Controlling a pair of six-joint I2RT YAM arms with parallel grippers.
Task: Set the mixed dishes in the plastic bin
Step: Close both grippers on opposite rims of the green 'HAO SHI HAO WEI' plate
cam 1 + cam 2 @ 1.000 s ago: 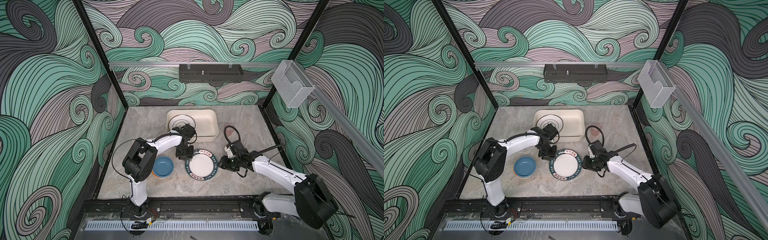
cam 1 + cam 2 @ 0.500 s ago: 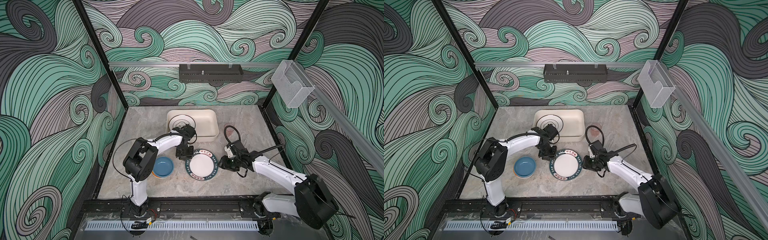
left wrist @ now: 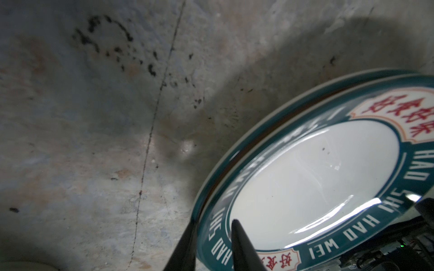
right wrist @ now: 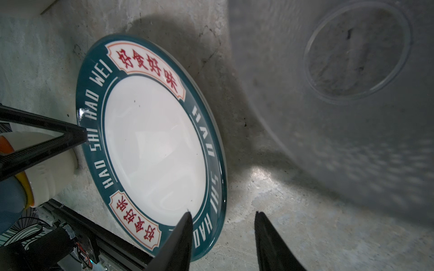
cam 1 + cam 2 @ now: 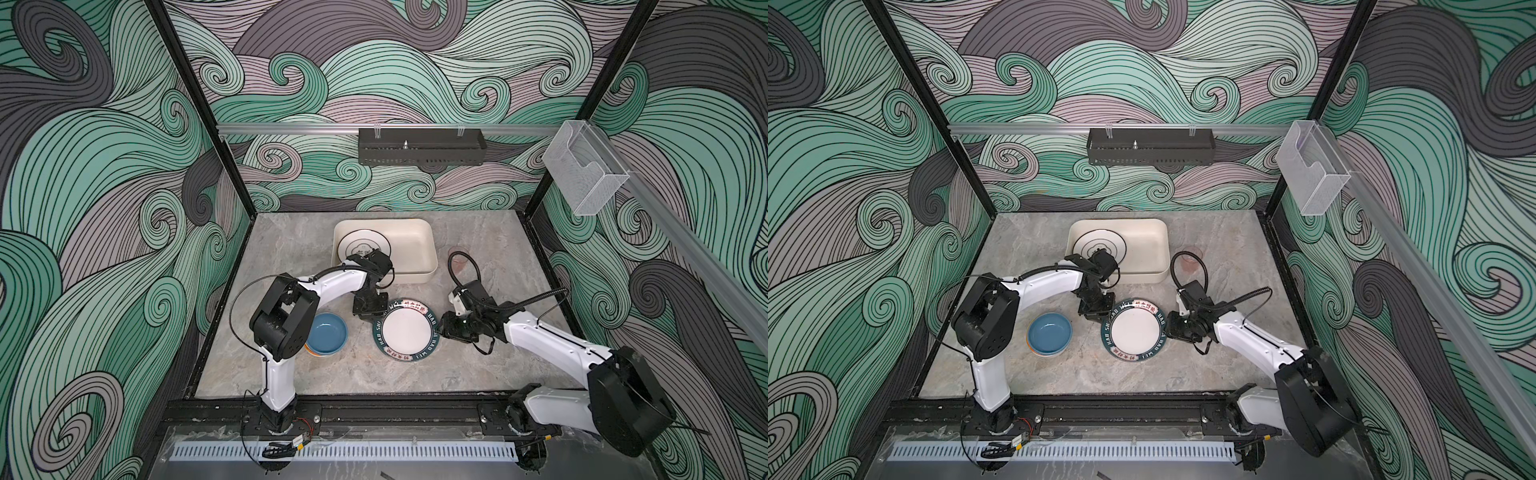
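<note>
A white plate with a green lettered rim (image 5: 407, 330) (image 5: 1133, 330) lies mid-table. My left gripper (image 5: 371, 313) (image 3: 213, 225) is partly open astride its far-left rim, one finger on top and one at the outer edge. My right gripper (image 5: 442, 330) (image 4: 223, 212) is open astride the plate's right edge, one finger over the rim, one over the table. A second rim shows just beneath this plate. The cream plastic bin (image 5: 415, 253) (image 5: 1150, 249) behind holds a black-ringed plate (image 5: 361, 249). Stacked bowls, blue on top (image 5: 328, 334) (image 5: 1049, 332), sit left of the plate. A translucent cup (image 5: 458, 257) (image 4: 357, 51) stands right of the bin.
A black perforated tray (image 5: 422, 151) hangs on the back wall and a silver-grey mesh box (image 5: 584, 174) on the right rail. The right arm's cable loops by the cup. A black rail (image 5: 395, 411) runs along the table's front edge.
The left gripper's jaws have narrowed around the plate rim. The plate and both arms have barely shifted.
</note>
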